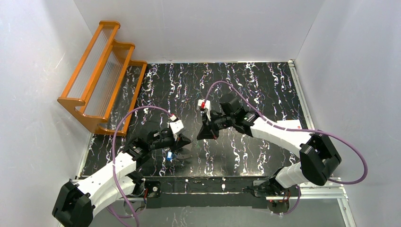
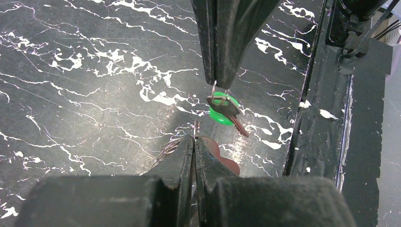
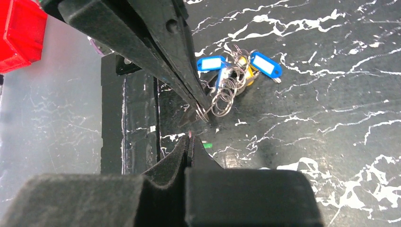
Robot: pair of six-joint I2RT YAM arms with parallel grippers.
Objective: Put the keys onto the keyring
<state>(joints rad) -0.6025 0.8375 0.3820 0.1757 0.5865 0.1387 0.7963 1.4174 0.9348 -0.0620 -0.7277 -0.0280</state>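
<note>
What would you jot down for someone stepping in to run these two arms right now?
Left gripper: shut on the keyring, a bunch of thin wire rings with blue tags attached.
Right gripper: shut on the small ring of the green key, which hangs below its tips.
The two grippers sit almost tip to tip, well above the table near its front edge.
Done: both pieces are held.
Left: the green key does not look threaded onto the keyring yet, so that comes next. Whether other keys are already on the bunch cannot be told.
</note>
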